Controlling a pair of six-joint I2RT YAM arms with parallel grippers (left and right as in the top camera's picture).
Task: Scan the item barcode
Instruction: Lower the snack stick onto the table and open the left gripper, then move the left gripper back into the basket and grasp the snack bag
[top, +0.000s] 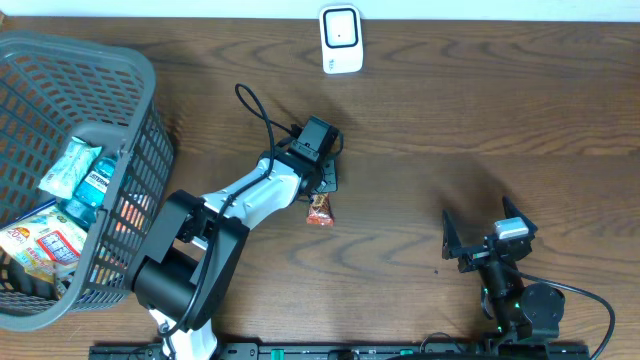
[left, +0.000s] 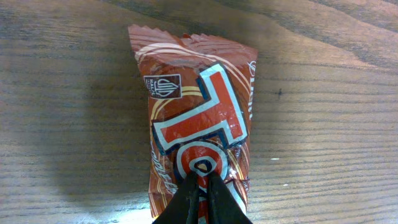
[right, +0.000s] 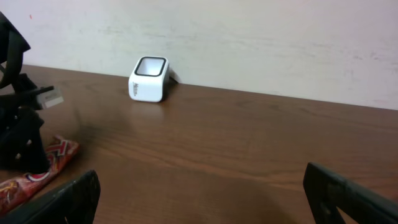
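In the overhead view you have even, moderate light on the brown table (top: 450, 110), and the wood grain reads sharply. The white scanner (top: 341, 40) is the brightest thing, close to washed out. The grey mesh basket (top: 120, 70) and the left arm (top: 250, 195) cast only soft, faint shadows.

From the left wrist, the snack wrapper (left: 199, 106) is sharp and glossy, with small highlights on its foil. A soft dark shadow lies on the wood to its left, and a white glare patch sits at the bottom edge. The left gripper (left: 202, 186) is dark and slightly soft.

The right wrist picture is dimmer and hazier. The pale wall (right: 249, 37) looks flat, and the right gripper (right: 202, 199) shows its fingers (right: 68, 196) as dark blurs in the bottom corners.
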